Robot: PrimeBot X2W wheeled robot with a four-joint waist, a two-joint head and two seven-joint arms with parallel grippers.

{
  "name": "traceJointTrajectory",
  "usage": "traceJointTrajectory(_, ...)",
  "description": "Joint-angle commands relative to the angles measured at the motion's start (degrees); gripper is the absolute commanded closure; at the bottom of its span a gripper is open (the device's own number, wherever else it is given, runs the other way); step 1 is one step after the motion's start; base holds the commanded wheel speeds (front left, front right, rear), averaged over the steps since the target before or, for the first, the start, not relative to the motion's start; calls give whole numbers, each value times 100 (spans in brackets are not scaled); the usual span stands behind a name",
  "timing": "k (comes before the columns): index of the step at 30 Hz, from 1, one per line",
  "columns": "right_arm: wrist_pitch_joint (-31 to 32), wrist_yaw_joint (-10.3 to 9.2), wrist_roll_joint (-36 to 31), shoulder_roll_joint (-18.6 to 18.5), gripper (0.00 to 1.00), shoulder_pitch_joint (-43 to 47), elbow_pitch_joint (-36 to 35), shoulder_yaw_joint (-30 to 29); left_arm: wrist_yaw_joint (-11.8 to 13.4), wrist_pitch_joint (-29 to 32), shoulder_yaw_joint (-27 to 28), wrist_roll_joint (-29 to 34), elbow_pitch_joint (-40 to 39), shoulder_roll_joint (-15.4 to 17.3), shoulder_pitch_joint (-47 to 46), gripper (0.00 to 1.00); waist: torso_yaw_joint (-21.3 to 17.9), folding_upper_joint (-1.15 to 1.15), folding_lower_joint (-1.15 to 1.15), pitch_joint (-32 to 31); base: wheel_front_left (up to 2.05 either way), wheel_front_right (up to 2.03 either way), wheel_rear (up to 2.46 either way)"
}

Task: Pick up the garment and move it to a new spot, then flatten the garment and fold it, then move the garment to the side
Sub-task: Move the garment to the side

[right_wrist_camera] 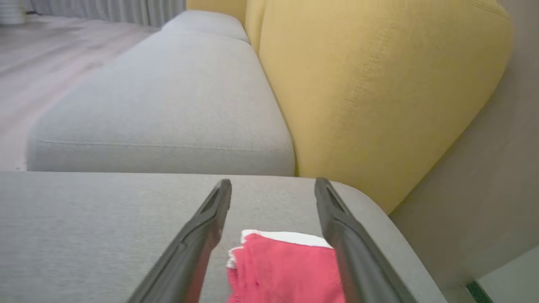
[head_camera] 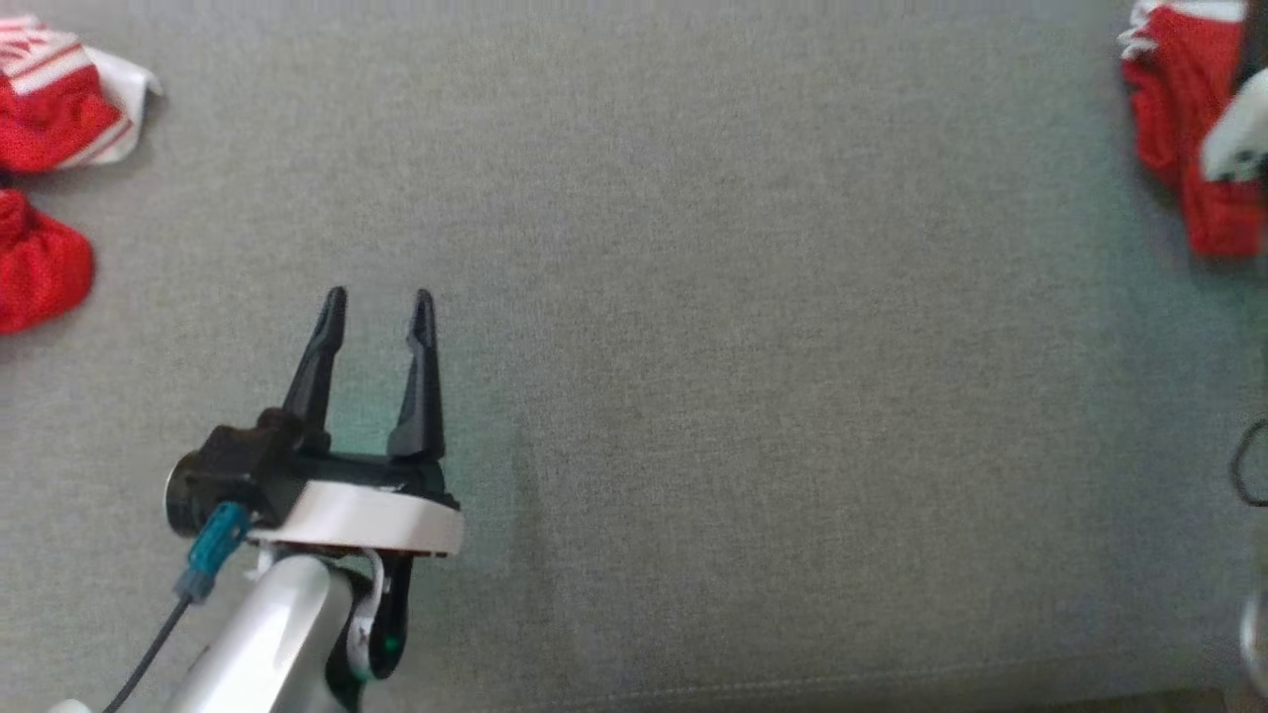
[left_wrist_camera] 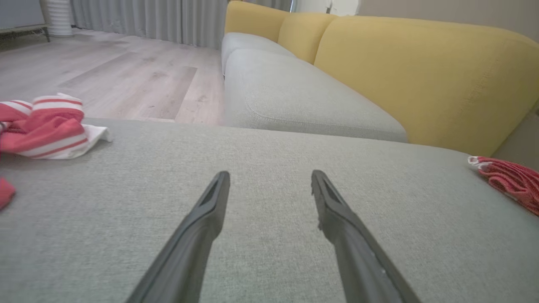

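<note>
Right pincer gapes over red garment, white hem pointing ahead; left pincer likewise splayed.

In the head view the red garment at two o'clock runs off the right edge, and a blurred pale part of the right arm covers some of it. A striped cloth at ten o'clock and a red cloth at nine run off the left edge. The right wrist view's bottom edge cuts the red garment at six o'clock.
</note>
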Motion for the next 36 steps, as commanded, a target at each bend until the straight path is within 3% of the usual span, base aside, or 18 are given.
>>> traceJointTrajectory(1,-87,37,99,92,0,44,-228,144,-10,-71,265,-34,-94,74,-87,0,10,0,0,-224,0,0,0)
traceJointTrajectory(11,-317,37,732,828,0,1320,-954,797,-99,-312,549,-373,667,-148,306,0,114,0,0,-1231,0,0,0)
traceJointTrajectory(19,-419,37,907,1215,0,2936,-2068,866,-127,-365,674,-456,1083,-137,814,0,277,0,0,-1845,0,0,0)
traceJointTrajectory(25,-415,37,840,1308,0,3928,-2959,811,-137,-379,683,-440,1072,-154,1058,0,416,0,0,-2054,0,0,0)
traceJointTrajectory(36,-427,37,1416,1317,0,5425,-4256,1153,-156,-353,498,-370,970,-207,1340,0,621,0,0,-2246,0,0,0)
